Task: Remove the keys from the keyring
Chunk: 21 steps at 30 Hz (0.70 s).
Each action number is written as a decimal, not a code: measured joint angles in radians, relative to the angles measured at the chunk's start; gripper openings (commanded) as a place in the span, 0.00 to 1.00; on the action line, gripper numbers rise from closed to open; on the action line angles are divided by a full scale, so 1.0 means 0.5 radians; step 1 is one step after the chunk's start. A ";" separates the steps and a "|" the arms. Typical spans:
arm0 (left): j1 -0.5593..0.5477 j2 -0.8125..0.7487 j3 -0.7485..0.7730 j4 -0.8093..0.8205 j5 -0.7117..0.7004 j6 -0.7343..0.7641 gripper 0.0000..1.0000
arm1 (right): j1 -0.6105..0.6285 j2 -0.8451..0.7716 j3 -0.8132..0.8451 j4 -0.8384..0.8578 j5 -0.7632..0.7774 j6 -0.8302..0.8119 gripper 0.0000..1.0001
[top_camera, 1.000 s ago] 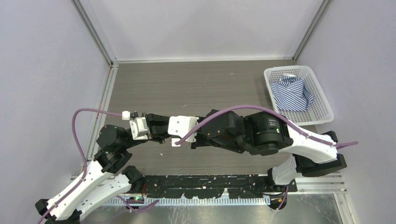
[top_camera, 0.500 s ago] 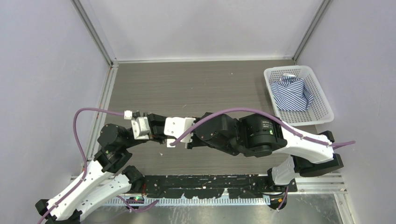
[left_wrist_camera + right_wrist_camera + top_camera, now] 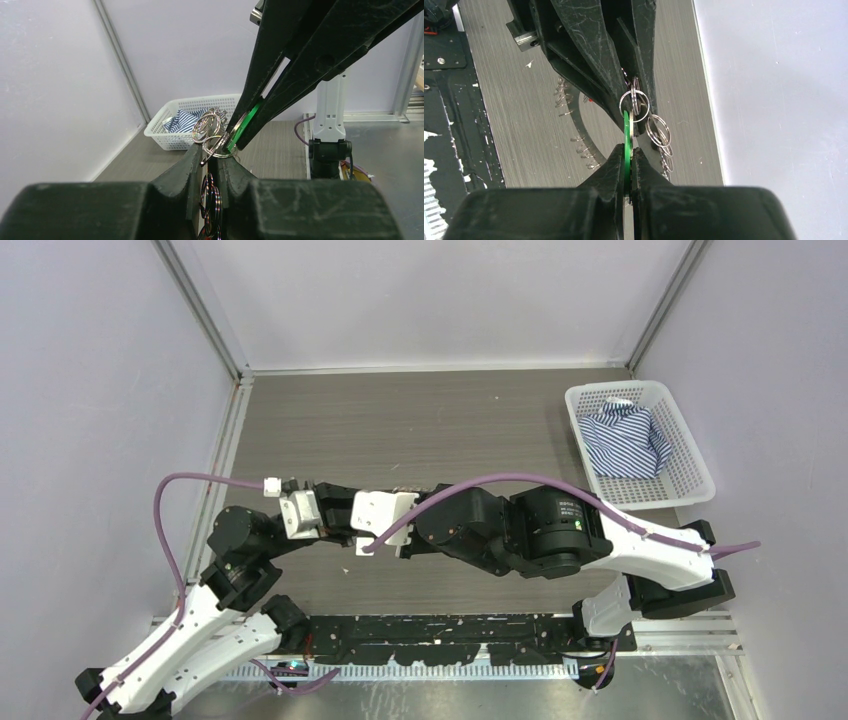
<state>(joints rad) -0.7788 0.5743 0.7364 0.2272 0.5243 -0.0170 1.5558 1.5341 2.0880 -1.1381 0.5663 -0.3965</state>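
- Mid-table in top view, left arm (image 3: 245, 540) and right arm (image 3: 545, 530) meet tip to tip; wrist bodies hide keys and both jaws.
- Left wrist view: left gripper (image 3: 210, 152) seen from behind, right arm's fingers coming down from upper right, basket (image 3: 165, 137) with striped cloth (image 3: 182, 121) beyond.
- Right wrist view only: grey hoop with small wire rings along it hangs off the surface.
- Room: side and far walls well apart from the grippers; basket by right wall, well apart.
- Left jaws nearly together, pinching keyring (image 3: 634, 106) at the fingertips.
- Right gripper (image 3: 628, 152) jaws pressed together on green key (image 3: 626, 134), edge-on between the pads, its top reaching the keyring.
- Small silver rings (image 3: 660, 134) dangle from keyring just beside the green key, on the right of that view.
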 measured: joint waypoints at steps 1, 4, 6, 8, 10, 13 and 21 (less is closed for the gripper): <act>0.000 -0.003 0.000 -0.001 -0.008 0.001 0.00 | 0.000 0.000 0.000 0.000 -0.002 0.004 0.01; 0.000 -0.021 0.000 -0.002 -0.034 0.003 0.00 | 0.000 -0.001 -0.001 0.000 -0.002 0.012 0.01; 0.001 -0.030 0.000 -0.002 -0.041 0.015 0.00 | 0.000 -0.005 -0.004 0.002 -0.001 0.015 0.01; 0.001 -0.038 0.000 -0.003 -0.053 0.037 0.00 | 0.000 -0.011 -0.012 0.002 0.001 0.020 0.01; 0.001 -0.043 0.000 0.000 -0.061 0.051 0.00 | 0.000 -0.020 -0.024 -0.001 0.001 0.021 0.01; 0.000 -0.050 0.000 0.005 -0.069 0.057 0.00 | 0.000 -0.024 -0.046 -0.002 0.005 0.022 0.01; 0.000 -0.056 0.000 0.018 -0.069 0.095 0.00 | 0.000 -0.022 -0.068 0.018 0.018 0.068 0.01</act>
<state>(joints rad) -0.7788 0.5461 0.7364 0.2363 0.4900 0.0307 1.5558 1.5230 2.0541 -1.1294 0.5755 -0.3626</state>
